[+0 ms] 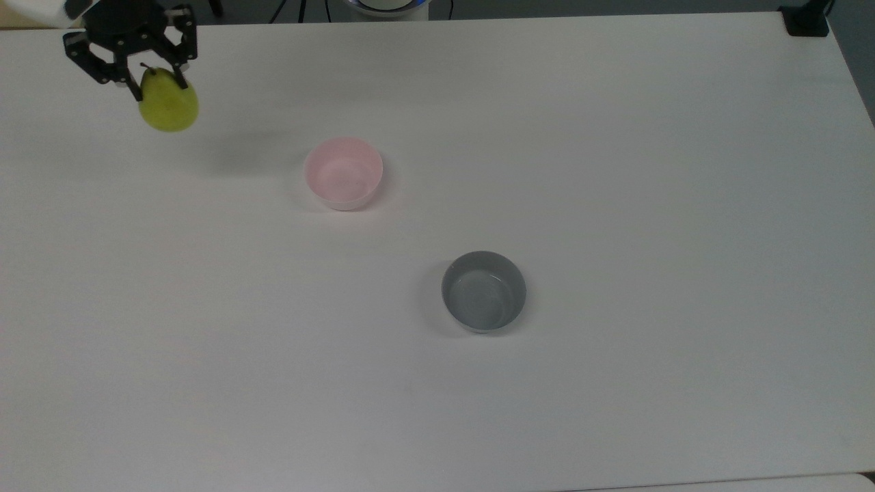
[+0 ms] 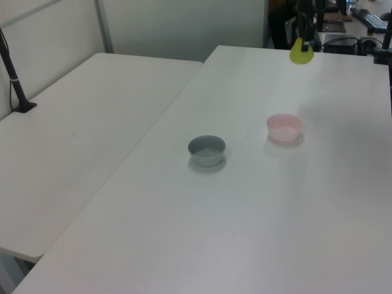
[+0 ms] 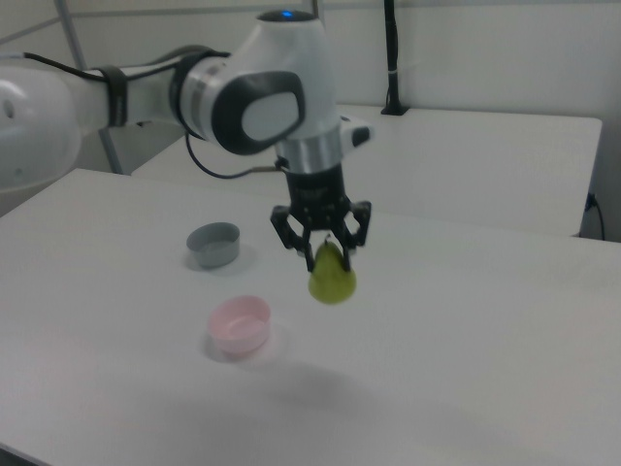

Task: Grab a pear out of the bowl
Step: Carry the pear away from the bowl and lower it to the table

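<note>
The pear (image 1: 169,106) hangs in the air with its long axis upright, stem end up and broad end down, well clear of the white tabletop (image 1: 615,205) below it. The hand (image 1: 150,80) sits directly above it, fingers pointing down and closed on the narrow neck from either side, so the fruit's bulk dangles under the fingertips; the right view shows the same grip, with the pear (image 3: 332,276) suspended beneath the hand (image 3: 324,254) and its faint shadow on the tabletop underneath. The pink bowl (image 1: 343,172) is empty and stands well apart from the pear, toward the top view's right and lower down; in the left view the pear (image 2: 301,53) floats high above and beyond the bowl (image 2: 284,127). The grey bowl (image 1: 484,290) stands farther off still, also empty. Judging by this, the pick-up is essentially done: the fruit is out of the bowl and carried. Because the hold is only on the tapered neck, the pear could slip down if the grip loosens.
</note>
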Controlling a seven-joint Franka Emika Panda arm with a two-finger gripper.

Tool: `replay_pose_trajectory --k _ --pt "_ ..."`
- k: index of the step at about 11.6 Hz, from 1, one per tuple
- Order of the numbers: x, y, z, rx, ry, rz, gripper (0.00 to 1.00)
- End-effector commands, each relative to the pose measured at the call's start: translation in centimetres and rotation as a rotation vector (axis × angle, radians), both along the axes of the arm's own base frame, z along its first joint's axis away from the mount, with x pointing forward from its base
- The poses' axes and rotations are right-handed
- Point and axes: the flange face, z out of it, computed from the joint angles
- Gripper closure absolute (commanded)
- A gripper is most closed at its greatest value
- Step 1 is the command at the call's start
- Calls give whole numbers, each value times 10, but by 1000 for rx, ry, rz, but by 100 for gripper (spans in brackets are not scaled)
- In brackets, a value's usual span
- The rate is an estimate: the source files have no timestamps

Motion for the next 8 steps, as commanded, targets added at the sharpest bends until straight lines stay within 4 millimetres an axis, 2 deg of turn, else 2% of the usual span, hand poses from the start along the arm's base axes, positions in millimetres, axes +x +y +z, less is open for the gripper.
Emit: replay_pose_trajectory --k 1,3,6,8 --pt "7 -33 -34 11 13 -41 97" --pt "15 -43 -63 3 3 -51 97" --pt "21 -68 -111 13 4 -97 98" --pt "25 -70 -128 14 8 -97 98"
